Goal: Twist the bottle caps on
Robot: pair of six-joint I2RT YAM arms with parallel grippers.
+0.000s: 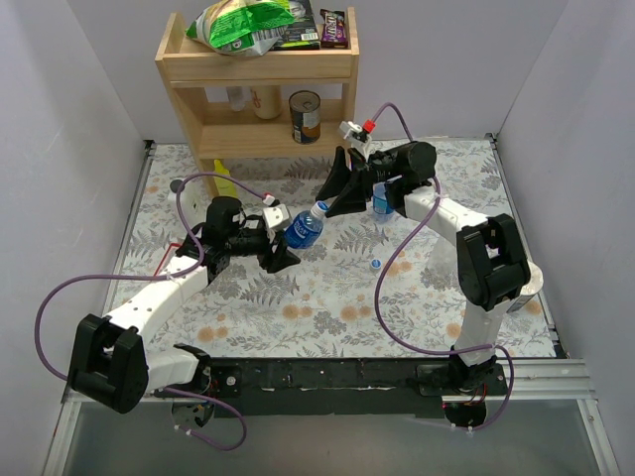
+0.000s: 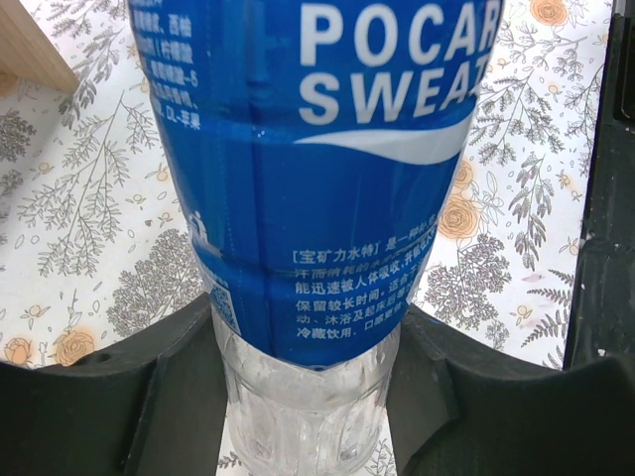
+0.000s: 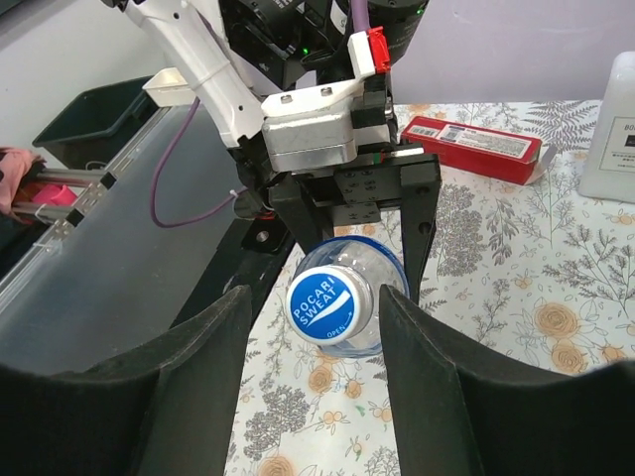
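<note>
A clear bottle [image 1: 305,228] with a blue Pocari Sweat label [image 2: 317,198] is held off the table, tilted. My left gripper [image 2: 308,397] is shut on its clear lower end. A blue bottle cap [image 3: 328,307] sits on the bottle's neck, facing the right wrist camera. My right gripper [image 3: 316,299] is open with one finger on each side of that cap. A gap shows on the left side, and the right finger is nearly touching. Another blue cap [image 1: 375,264] lies loose on the table. A second blue-labelled bottle [image 1: 382,198] stands partly hidden behind the right arm.
A wooden shelf [image 1: 258,69] stands at the back with snack bags on top and a can [image 1: 305,117] inside. A yellow bottle [image 1: 226,181] lies by its foot. In the right wrist view a red box [image 3: 471,147] and a white bottle [image 3: 610,129] stand on the floral table.
</note>
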